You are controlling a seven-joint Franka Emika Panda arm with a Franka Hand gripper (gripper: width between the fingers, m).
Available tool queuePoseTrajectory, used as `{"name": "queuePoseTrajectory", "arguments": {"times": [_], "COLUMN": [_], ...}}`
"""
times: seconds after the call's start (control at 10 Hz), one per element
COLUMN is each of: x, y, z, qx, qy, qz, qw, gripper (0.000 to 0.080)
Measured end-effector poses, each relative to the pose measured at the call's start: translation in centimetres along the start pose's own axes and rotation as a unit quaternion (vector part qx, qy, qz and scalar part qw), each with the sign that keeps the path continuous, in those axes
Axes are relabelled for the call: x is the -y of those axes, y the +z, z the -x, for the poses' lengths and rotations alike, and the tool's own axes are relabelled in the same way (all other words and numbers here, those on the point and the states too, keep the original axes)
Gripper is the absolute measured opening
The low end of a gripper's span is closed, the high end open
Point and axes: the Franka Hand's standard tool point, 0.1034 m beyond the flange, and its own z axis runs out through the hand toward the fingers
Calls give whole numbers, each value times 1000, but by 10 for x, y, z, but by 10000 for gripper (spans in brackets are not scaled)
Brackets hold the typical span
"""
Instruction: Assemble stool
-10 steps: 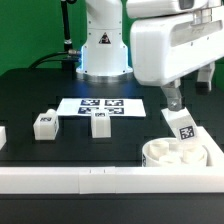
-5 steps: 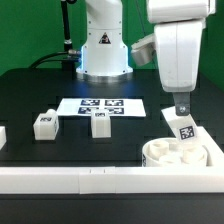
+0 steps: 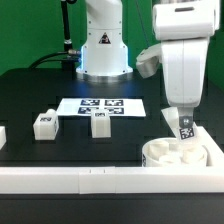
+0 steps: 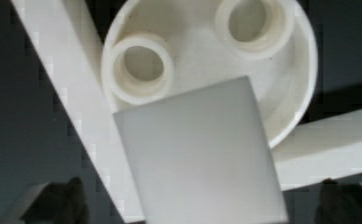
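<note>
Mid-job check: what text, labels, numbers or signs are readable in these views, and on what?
No words or numbers are readable in either view.
Robot base: dark triangular sign, too small to read.
Marker board: black-and-white square tags, patterns only.
Leg on the exterior view's left, middle leg, leg by the seat: tags, patterns only.

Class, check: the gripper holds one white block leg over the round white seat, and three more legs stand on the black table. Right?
Not quite. The exterior view shows three loose white block legs on the black table, but the gripper is open and isn't holding the leg at the seat.
</note>
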Motion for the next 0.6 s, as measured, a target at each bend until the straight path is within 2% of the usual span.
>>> {"name": "queuePoseTrajectory", "arguments": {"times": [0.3,0.5,0.6], "x": [1,1,1], "y": [5,5,5], "z": [-2,-2,-2], "qx": [-3,-3,-3], "qy": [1,18,21], "qz": [2,2,2], "qw": [1000,1000,1000], "gripper": [649,392,392]}}
